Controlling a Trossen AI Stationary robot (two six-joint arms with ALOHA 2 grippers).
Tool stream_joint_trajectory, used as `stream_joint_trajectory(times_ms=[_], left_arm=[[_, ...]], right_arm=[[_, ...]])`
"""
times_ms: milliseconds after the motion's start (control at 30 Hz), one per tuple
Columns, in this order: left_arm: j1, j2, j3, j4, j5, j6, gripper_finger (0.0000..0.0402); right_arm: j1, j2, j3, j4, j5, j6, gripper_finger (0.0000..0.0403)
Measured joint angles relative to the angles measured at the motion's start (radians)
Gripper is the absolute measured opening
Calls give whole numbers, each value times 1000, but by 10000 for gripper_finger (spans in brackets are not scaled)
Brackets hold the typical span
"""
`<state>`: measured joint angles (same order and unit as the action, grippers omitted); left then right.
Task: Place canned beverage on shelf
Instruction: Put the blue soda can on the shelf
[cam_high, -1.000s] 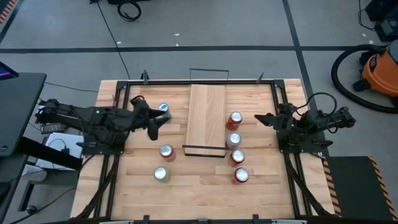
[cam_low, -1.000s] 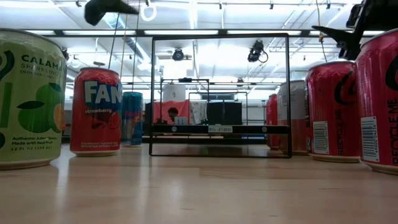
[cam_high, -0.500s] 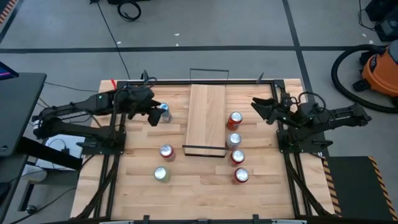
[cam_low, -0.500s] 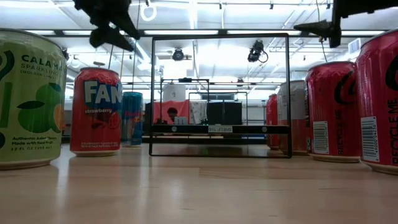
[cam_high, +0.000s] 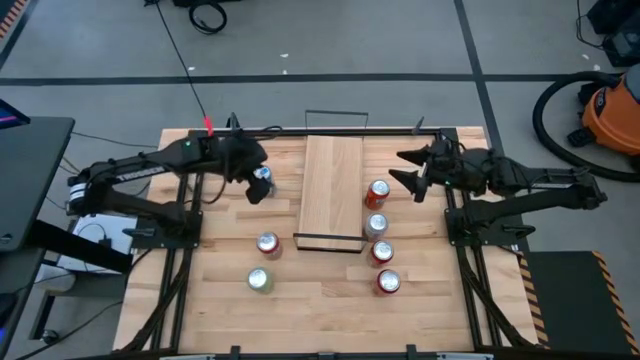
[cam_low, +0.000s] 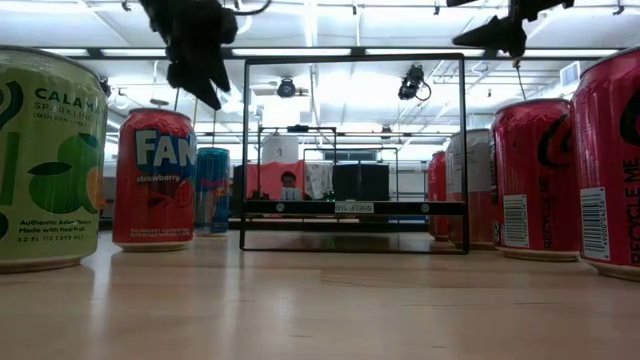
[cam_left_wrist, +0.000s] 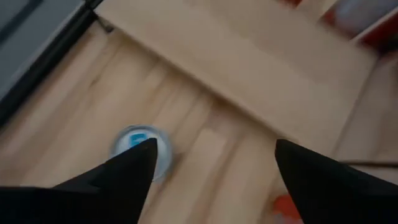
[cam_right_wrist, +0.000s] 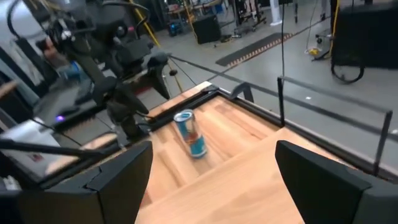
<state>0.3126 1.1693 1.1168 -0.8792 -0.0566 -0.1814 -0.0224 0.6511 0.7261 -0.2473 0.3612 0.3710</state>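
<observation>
L gripper (cam_high: 256, 186) hangs over the back-left part of the table (cam_high: 320, 310), right above the blue can (cam_high: 262, 177). Fingers spread wide, nothing between them. In the L wrist view the can's top (cam_left_wrist: 142, 149) sits just by one fingertip (cam_left_wrist: 140, 163), off to that side and not centred in the gap; the other finger is well apart from it. Can stands upright on the tabletop, just beside the shelf (cam_high: 332, 190) on its left, not on it. Whether a finger touches the can is hard to tell from above, prob. not.

R gripper (cam_high: 408, 170) is up in the air near the back-right of the table, beside the shelf's right edge and close to the rearmost red can (cam_high: 377, 192). Fingers apart, gripping nothing. Its wrist cam looks across the shelf board toward the blue can (cam_right_wrist: 190, 134) and the other arm beyond.

Shelf lies flat mid-table, black wire rails at both short ends, no cans on it. Row of four cans along its right side: red, silver can (cam_high: 376, 225), two more red nearer the front. Left front: a red Fanta can (cam_low: 154, 180) and a green can (cam_low: 45, 158).
</observation>
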Motion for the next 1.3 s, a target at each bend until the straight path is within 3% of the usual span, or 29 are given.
stream_joint_trajectory(times_ms=[333,600,1000,1300], left_arm=[[66,143,123,-110,-15,176,357],[134,205,123,-117,42,259,357],[200,274,121,-122,30,443,357],[211,364,121,-160,129,517,357]], right_arm=[[-6,33,5,-3,-49,-97,351],[-6,66,4,-36,-50,-110,351],[-6,81,4,-47,-51,-96,350],[-6,84,4,-45,-51,-82,350]])
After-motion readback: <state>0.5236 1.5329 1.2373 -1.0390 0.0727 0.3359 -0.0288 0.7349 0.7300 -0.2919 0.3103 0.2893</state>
